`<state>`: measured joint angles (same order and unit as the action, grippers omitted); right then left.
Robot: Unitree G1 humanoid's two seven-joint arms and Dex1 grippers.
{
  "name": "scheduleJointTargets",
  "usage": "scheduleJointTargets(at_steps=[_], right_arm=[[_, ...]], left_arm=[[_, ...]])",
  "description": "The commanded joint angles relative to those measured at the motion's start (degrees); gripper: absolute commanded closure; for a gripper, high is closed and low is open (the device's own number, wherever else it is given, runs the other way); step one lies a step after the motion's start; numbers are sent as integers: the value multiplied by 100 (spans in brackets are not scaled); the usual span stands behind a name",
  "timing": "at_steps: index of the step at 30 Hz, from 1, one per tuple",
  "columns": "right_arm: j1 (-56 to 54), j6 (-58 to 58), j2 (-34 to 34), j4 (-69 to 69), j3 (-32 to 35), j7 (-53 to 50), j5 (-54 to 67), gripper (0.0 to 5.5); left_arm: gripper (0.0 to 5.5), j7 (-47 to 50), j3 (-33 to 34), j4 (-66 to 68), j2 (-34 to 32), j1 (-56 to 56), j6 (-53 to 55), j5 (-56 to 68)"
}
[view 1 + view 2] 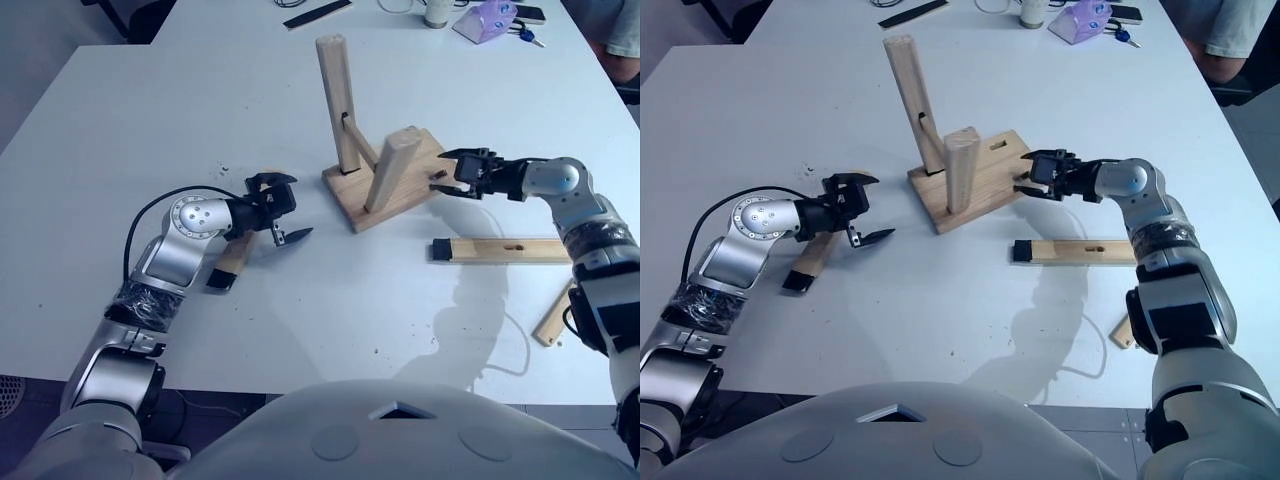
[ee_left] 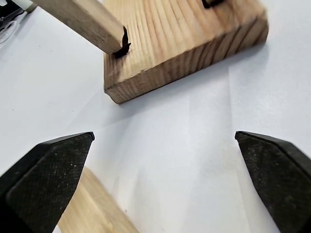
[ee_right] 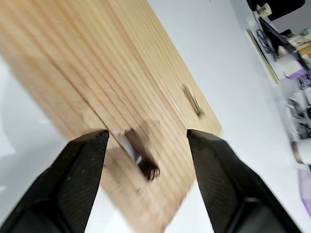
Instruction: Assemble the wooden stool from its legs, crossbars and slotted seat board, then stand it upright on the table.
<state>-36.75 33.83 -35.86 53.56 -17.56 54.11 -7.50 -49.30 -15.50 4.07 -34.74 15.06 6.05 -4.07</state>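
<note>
Table [image 1: 150, 120] bears the slotted seat board [image 1: 985, 185] at its middle, with a tall leg [image 1: 338, 100] and a leaning leg [image 1: 390, 170] standing in it. Right gripper [image 1: 440, 172], forearm bent inward, holds its jaws apart astride a slot at the board's right edge. Left gripper [image 1: 297, 207], jaws wide apart, hangs just left of the board, by a loose leg [image 1: 232, 260].

Your left gripper [image 1: 290, 208] points inward, elbow bent, fingers spread wide. Your right gripper [image 1: 446, 172] reaches inward from an extended forearm, fingers parted too.
</note>
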Motion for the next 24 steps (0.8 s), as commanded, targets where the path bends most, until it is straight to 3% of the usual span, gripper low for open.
scheduleJointTargets(at_steps=[1,8,13,17,24], right_arm=[[959,-858,212,-1418,-171,748,426,252],[1932,-2564,382,-3843,-182,845,1232,252],[1812,-3600,164,-4203,668,715,1946,252],[902,-3360,191,-3108,1382,-24,1823,252],[-205,-1353,491,99,1053,-1934,287,252]], left_arm=[[12,203,27,-45,102,-116,103,-72],[12,455,60,414,102,-36,5,-199],[12,481,89,603,-6,-1,-161,-232],[12,321,212,242,-126,-154,-52,-61],[12,-762,-38,-1741,-671,-1243,675,626]])
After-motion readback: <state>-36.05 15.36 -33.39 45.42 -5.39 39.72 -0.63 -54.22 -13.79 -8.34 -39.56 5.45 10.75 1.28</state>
